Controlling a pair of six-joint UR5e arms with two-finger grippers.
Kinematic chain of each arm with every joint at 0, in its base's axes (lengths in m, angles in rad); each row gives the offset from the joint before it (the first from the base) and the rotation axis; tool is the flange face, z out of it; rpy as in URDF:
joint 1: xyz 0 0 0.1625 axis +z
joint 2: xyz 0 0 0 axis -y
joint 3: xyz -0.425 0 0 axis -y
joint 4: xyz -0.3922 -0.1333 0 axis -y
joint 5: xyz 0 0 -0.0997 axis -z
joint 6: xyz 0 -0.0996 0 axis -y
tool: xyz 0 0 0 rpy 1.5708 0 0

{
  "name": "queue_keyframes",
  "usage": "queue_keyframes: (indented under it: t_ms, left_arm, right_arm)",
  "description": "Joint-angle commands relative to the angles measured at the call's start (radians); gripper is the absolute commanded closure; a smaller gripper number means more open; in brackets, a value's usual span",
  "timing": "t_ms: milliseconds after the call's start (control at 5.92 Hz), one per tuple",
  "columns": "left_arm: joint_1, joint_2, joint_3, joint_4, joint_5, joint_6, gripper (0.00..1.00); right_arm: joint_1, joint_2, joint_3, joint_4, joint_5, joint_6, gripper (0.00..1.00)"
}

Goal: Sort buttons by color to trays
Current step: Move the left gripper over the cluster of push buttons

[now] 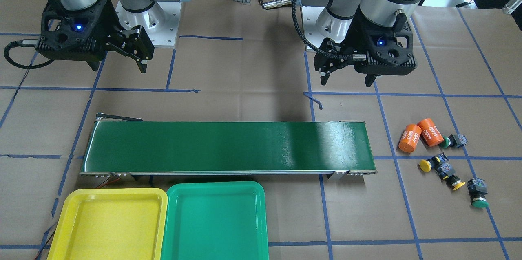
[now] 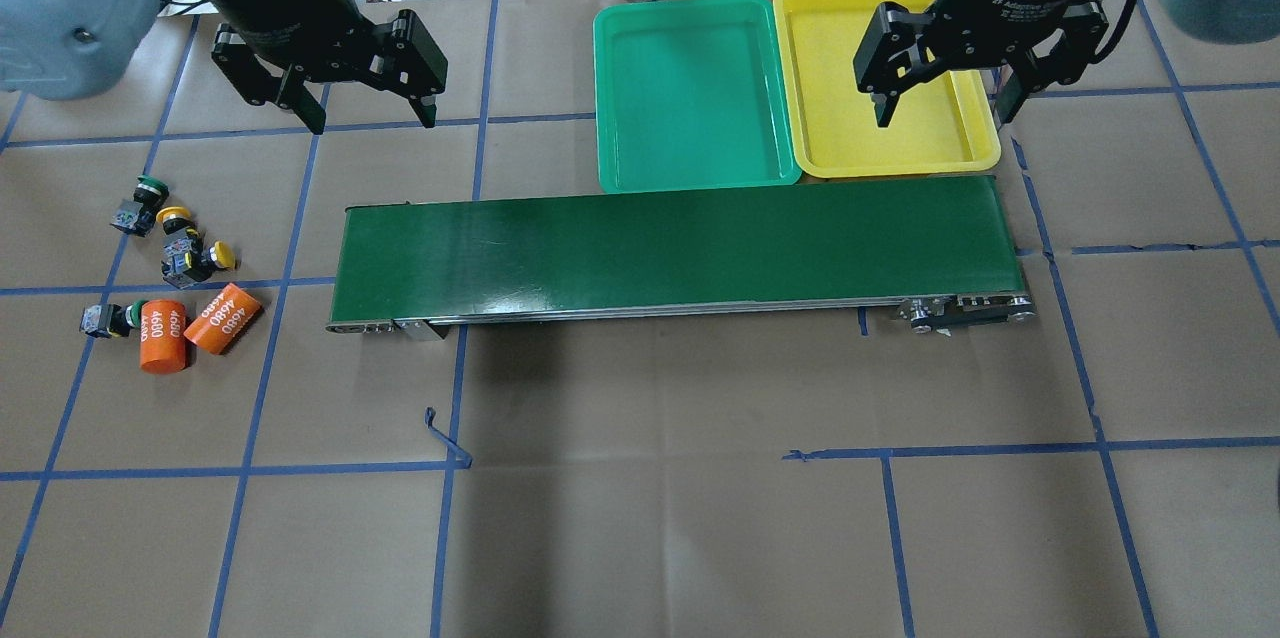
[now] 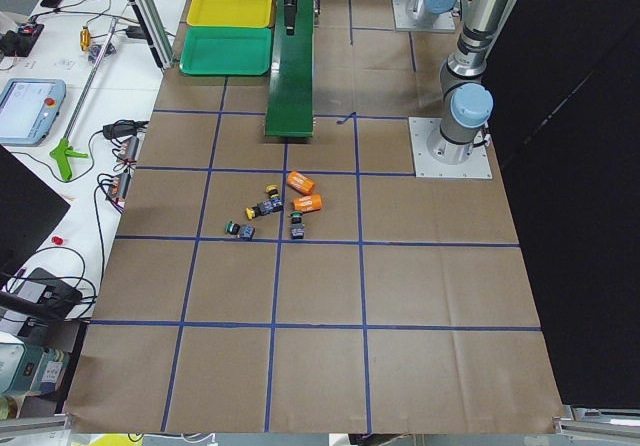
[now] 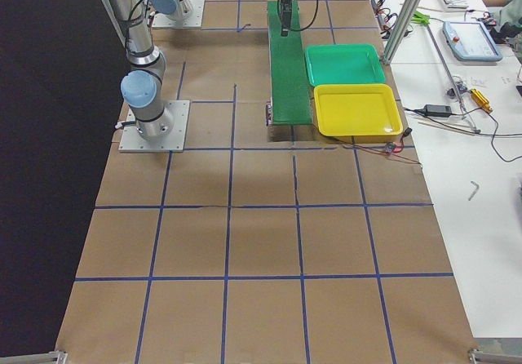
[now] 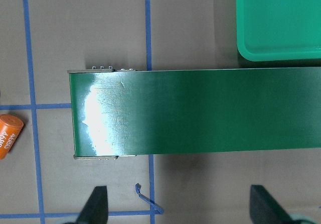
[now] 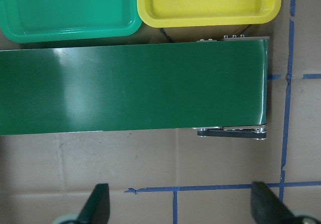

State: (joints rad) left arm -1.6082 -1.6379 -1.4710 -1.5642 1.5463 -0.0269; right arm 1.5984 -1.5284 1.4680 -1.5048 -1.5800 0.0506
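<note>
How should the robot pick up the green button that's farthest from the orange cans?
Grab the green button by its blocky black body, not the round cap. It lies on its side, so the left gripper should come straight down, fingers closing across the body's flat sides. The domed cap would probably slip.
</note>
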Motion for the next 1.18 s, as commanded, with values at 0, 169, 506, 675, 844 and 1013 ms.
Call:
queue_keyframes:
  t_ms: [0,169,506,675,844,1013]
  left_arm:
    - [0.002,0.0,0.003,0.001,0.001,0.002,0.01]
    - [0.016,-0.011,0.015,0.0,0.002,0.021,0.01]
    - [0.162,-0.014,-0.009,-0.008,0.0,0.275,0.01]
    - [0.251,-0.014,-0.018,-0.019,0.001,0.417,0.01]
    - [0.325,-0.019,-0.038,-0.019,0.002,0.579,0.01]
    - [0.421,-0.014,-0.096,-0.008,-0.011,0.687,0.01]
  right_arm:
    - [0.0,-0.001,0.0,0.001,0.0,0.0,0.0]
    - [0.0,-0.001,0.002,0.0,0.0,0.0,0.0]
    - [0.0,-0.001,0.002,0.001,0.0,0.0,0.0]
    - [0.0,-0.001,0.002,0.002,0.0,0.0,0.0]
    - [0.0,-0.001,0.002,0.0,0.0,0.0,0.0]
    - [0.0,-0.001,0.002,0.001,0.0,0.0,0.0]
